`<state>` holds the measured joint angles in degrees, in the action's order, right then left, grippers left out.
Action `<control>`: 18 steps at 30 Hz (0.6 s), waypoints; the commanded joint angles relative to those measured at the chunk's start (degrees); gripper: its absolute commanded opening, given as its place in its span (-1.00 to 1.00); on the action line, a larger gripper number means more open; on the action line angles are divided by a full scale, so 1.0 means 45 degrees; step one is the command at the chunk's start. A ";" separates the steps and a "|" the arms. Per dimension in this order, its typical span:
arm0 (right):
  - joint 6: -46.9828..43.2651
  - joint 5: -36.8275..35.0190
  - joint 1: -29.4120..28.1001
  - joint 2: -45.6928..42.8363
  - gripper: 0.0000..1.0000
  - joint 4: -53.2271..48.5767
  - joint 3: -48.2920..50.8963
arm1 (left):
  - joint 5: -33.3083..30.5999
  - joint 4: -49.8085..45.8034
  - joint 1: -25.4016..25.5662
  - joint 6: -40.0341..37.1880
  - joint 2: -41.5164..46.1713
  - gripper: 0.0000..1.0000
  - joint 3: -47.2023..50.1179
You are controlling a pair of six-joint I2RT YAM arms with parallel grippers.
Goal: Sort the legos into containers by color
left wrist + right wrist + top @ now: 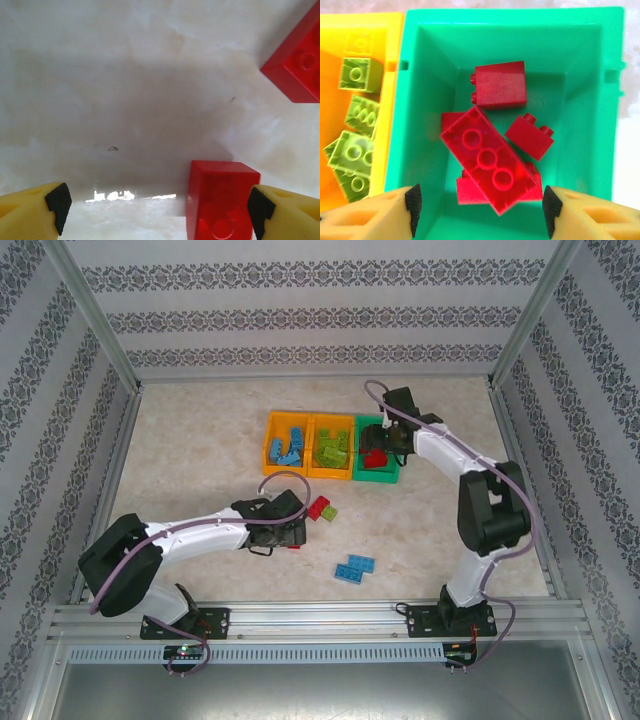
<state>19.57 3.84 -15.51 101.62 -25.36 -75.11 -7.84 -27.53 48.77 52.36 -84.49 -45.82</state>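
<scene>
Three containers stand in a row: an orange bin with blue legos, an orange bin with lime green legos, and a green bin with red legos. My right gripper hangs open over the green bin. Beneath it a long red brick lies upside down on other red bricks, free of the fingers. My left gripper stands wide open low over the table. A small red brick sits between its fingers, close against the right pad.
A second red brick lies just ahead and to the right of the left gripper, next to a green one. Two blue legos lie joined near the front middle. Patterned walls and metal rails close in the table.
</scene>
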 commanded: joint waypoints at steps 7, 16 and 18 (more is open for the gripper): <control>-0.0088 -0.0253 0.0091 -0.2170 0.42 0.0091 0.1815 | 0.0378 0.0298 0.0587 -0.0046 -0.1224 0.75 -0.1110; 0.0082 -0.0520 0.0335 -0.3413 0.55 0.0205 0.3062 | 0.0532 0.0017 0.0589 -0.0189 -0.2244 0.38 -0.1748; 0.0143 -0.0531 0.0502 -0.3667 0.57 0.0258 0.3342 | 0.0550 -0.0015 0.0599 -0.0217 -0.2415 0.31 -0.1845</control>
<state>19.66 3.01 -14.33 87.50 -24.82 -61.65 -5.72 -26.50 50.63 52.29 -94.17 -52.56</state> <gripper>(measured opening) 0.782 0.662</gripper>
